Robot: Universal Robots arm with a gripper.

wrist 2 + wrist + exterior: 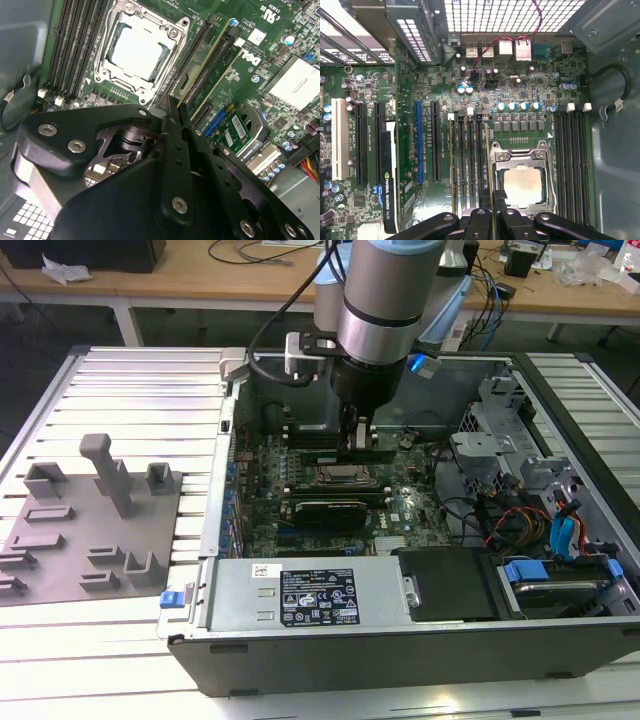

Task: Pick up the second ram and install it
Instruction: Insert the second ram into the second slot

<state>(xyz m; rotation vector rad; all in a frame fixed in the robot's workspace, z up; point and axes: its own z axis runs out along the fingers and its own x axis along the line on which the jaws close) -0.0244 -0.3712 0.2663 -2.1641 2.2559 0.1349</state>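
The hand [358, 440] is low inside the open computer case [400, 640], right over the big green board [520, 80]. Its fingers [172, 130] are pinched tight on the second ram [490, 175], a thin stick held on edge just beside the square chip socket [522, 185]. This looks like the putting-in step. The stick must line up with its long slot, then get a straight, gentle push.

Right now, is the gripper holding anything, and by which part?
Yes. The gripper is shut on the memory stick, pinching its upper edge near the middle, with the stick standing edge-on above the slots beside the processor socket.
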